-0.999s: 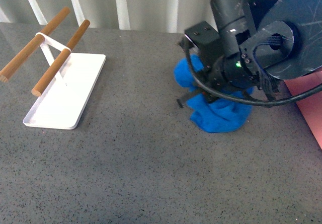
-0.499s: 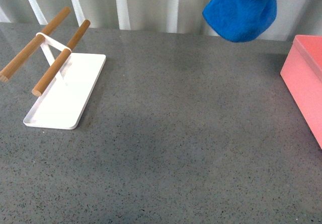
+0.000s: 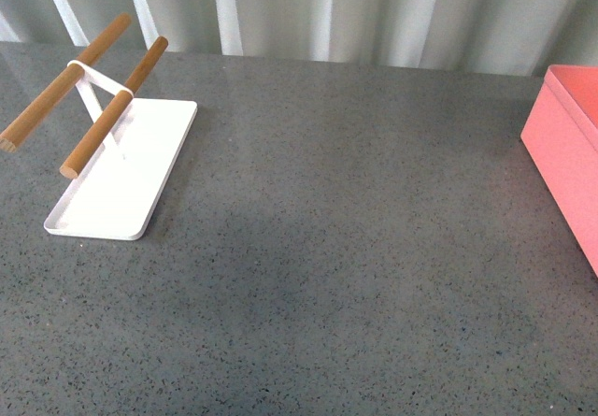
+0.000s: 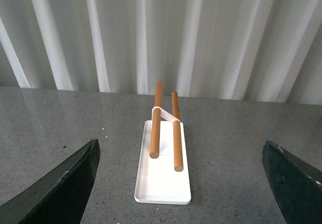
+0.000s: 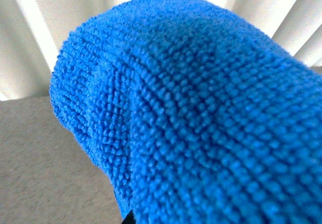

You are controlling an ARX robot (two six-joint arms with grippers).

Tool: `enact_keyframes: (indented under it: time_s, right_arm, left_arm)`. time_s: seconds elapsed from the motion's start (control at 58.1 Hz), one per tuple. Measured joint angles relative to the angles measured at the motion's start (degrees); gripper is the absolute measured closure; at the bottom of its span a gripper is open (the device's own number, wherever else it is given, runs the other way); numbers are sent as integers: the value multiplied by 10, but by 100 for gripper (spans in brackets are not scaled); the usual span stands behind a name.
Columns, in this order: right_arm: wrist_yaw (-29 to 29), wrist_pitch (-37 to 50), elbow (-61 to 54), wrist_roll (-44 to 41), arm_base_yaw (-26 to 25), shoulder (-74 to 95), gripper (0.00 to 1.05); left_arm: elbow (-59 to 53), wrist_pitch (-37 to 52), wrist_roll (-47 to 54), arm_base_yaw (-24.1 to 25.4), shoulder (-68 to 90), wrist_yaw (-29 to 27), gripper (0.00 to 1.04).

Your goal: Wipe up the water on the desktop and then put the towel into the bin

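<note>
The blue towel (image 5: pixel 191 113) fills the right wrist view, bunched and held off the desktop (image 3: pixel 346 248), with my right gripper shut on it. Its fingers are buried in the cloth except for a dark sliver at the picture's edge. Neither towel nor arm shows in the front view. The pink bin (image 3: pixel 565 145) stands at the far right of the desktop, only partly in frame. My left gripper (image 4: pixel 180 148) hovers open above the desktop with nothing between its dark fingers (image 4: pixel 60 189). No water shows on the speckled surface.
A flat white tray (image 3: pixel 121 187) carrying two wooden rods (image 3: pixel 112 107) on a white stand sits at the left of the desktop, straight ahead of the left gripper. A white ribbed wall (image 3: pixel 355 9) runs along the back edge.
The right arm lifted the towel from the desktop's right middle, up past the back wall and out of the front view. Tray and bin stayed put.
</note>
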Motion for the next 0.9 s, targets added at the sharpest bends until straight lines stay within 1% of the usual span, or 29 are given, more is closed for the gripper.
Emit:
enact_keyframes:
  time_s: [0.034, 0.086, 0.207, 0.31, 0.327, 0.362, 0.43, 0.465, 0.534, 0.706, 0.861, 0.895]
  right_arm:
    - [-18, 35, -2, -30, -25, 3, 99]
    - [-42, 56, 3, -54, -50, 2, 99]
    - [-58, 118, 3, -100, -70, -15, 99]
    - [-58, 113, 10, -112, -79, -35, 99]
    - [-54, 107, 10, -114, -80, -35, 99]
    - [-44, 62, 19, -108, -86, -31, 99]
    - [-43, -60, 47, -80, -99, 2, 99]
    - [-45, -103, 54, -68, -104, 19, 99]
    - [-41, -161, 59, -62, -112, 52, 99]
    - [-26, -211, 78, -56, -125, 86, 99]
    - [-20, -225, 120, -53, -126, 85, 99]
    - [-26, -233, 129, -52, -125, 85, 99]
  left_arm:
    - [0, 0, 0, 0, 0, 0, 7]
    - [0, 0, 0, 0, 0, 0, 7]
    - [0, 0, 0, 0, 0, 0, 7]
    - [0, 0, 0, 0, 0, 0, 7]
    - [0, 0, 0, 0, 0, 0, 7]
    - [0, 0, 0, 0, 0, 0, 7]
    - [0, 0, 0, 0, 0, 0, 7]
    - [0, 0, 0, 0, 0, 0, 7]
    - [0, 0, 0, 0, 0, 0, 7]
    - [0, 0, 0, 0, 0, 0, 7]
    - [0, 0, 0, 0, 0, 0, 7]
    - [0, 0, 0, 0, 0, 0, 7]
